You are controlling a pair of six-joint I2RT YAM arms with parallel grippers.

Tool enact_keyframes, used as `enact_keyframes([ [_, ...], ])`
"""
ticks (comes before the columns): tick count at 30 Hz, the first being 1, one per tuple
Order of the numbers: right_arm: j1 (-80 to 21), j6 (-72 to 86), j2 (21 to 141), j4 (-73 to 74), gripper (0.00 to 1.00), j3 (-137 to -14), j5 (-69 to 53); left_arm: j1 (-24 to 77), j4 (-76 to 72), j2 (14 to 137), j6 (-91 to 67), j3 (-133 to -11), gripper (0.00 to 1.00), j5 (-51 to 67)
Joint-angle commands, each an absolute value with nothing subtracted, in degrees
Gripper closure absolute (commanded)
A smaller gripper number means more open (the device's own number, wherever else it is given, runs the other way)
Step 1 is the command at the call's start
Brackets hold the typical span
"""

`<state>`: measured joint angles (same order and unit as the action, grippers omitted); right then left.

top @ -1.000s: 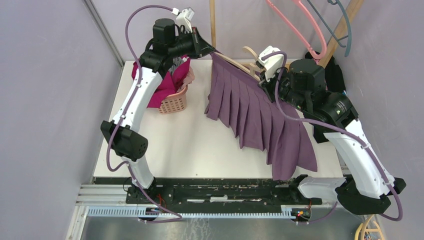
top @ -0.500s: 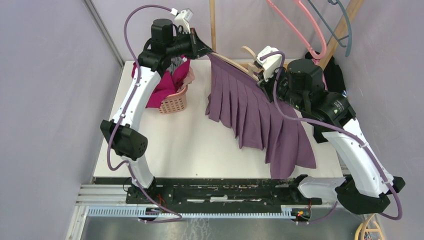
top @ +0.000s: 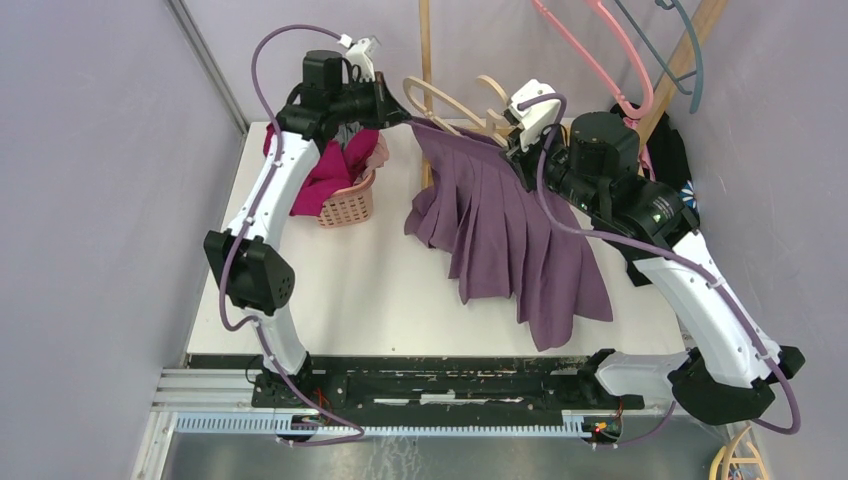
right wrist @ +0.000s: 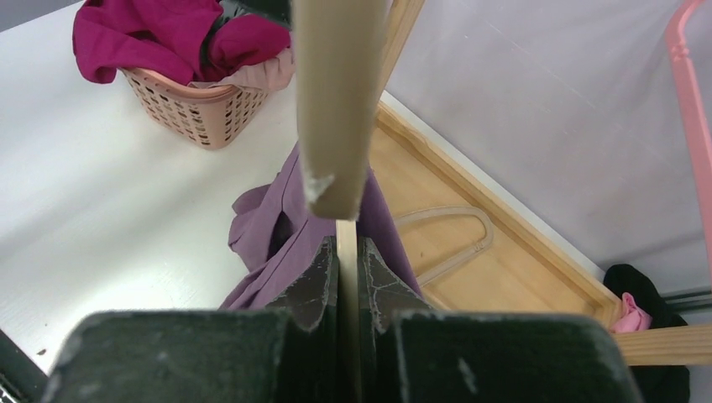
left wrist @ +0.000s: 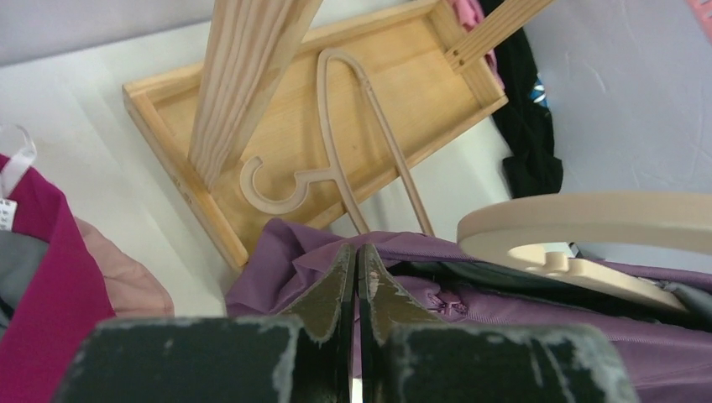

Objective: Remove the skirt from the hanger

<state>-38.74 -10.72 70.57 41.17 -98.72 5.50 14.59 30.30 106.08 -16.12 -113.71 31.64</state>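
Skirt (top: 510,235) looks soft, light, floppy; left hand (left wrist: 357,252) pinches its top corner, good hold; right hand (right wrist: 348,248) clamps stiff hanger (left wrist: 588,220)

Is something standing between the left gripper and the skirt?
Nothing visible does. The left gripper is shut on the skirt at its edge; the hanger is off to one side, held by the right gripper.

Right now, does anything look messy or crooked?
Yes. The purple skirt hangs lopsided. Its waist slants, the beige hanger pokes out above it, and its lower end slumps in bunched folds on the table. At the back left, pink clothes spill over the side of the basket.
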Motion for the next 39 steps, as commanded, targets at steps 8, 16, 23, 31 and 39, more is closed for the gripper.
enact_keyframes([
  [8, -38.6, -11.6, 72.5, 22.9, 0.99, -100.8, 8.9, 22.6, 29.5, 100.2, -13.1, -115.4, 0.97, 22.2],
  [16, -38.6, -12.5, 77.5, 15.5, 0.99, -104.6, 11.5, 30.7, 28.8, 92.9, -13.9, -114.3, 0.97, 26.0],
  [23, -38.5, -12.6, 82.0, 11.7, 0.99, -109.3, 12.8, 32.7, 27.5, 87.7, -14.5, -110.2, 0.97, 25.5],
  [31, -38.5, -10.7, 86.8, 6.7, 0.99, -116.6, 14.5, 36.5, 22.2, 85.9, -15.3, -100.4, 0.97, 23.5],
  [39, -38.5, -3.6, 85.9, 4.0, 0.99, -118.0, 8.9, 39.7, 24.1, 90.1, -9.5, -103.3, 0.97, 18.6],
])
